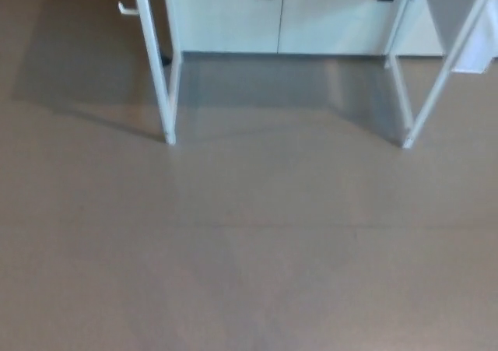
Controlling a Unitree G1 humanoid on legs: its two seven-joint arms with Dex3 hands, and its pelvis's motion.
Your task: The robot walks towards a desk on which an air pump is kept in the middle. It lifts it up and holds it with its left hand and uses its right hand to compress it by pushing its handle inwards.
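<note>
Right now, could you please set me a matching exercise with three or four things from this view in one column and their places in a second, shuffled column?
Things:
1. left desk leg
2. right desk leg
3. cabinets
4. floor

Places:
A. along the top, behind the legs
B. upper left
C. all of the lower half
D. upper right

Pairs: 1-B, 2-D, 3-A, 4-C

Neither hand nor the pump is in view.
</note>
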